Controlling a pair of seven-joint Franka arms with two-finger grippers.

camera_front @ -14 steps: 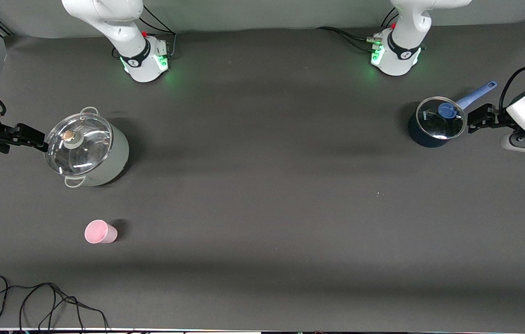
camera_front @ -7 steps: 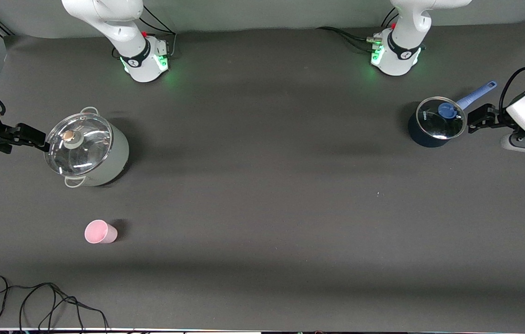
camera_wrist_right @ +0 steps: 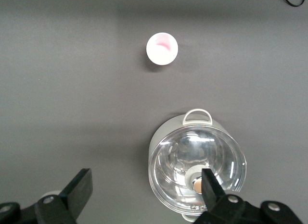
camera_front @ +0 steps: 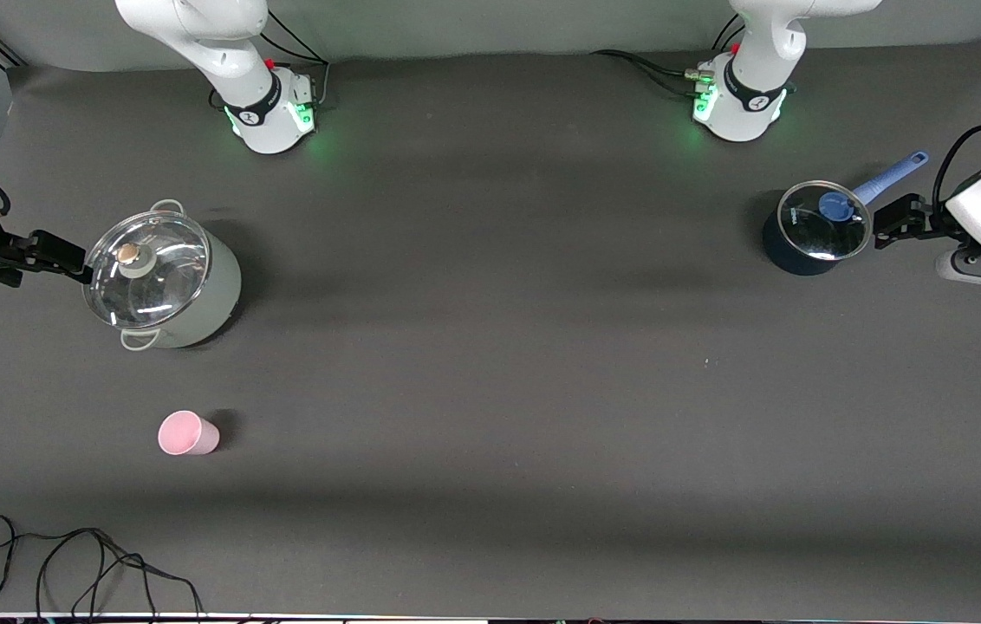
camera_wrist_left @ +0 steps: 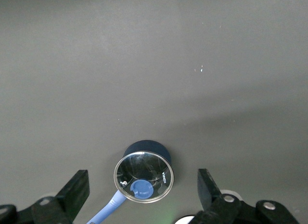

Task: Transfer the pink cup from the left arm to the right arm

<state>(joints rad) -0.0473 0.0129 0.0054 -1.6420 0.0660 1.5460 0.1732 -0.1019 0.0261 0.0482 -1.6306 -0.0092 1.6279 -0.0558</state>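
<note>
The left gripper is hanging with its fingers spread wide and nothing between them, over the table at the three-o'clock edge of the blue saucepan as the front view shows it. The right gripper is gaping just as wide and is also carrying nothing. It is hovering at the nine-o'clock rim of the steel pot. Both arms are waiting. The pink cup is standing mouth up on the table at the right arm's end, at about six o'clock from the pot and nearer to the front camera, well apart from both grippers. On the step in hand, I am judging that this scene is fitting two stages alike: the cup waiting to be fetched for a handover, or the cup resting where the right arm would be leaving it once the handover is over. Any grasp on it would be calling for open fingers straddling its wall and a gentle squeeze, since a light cup is probably tipping easily.
</note>
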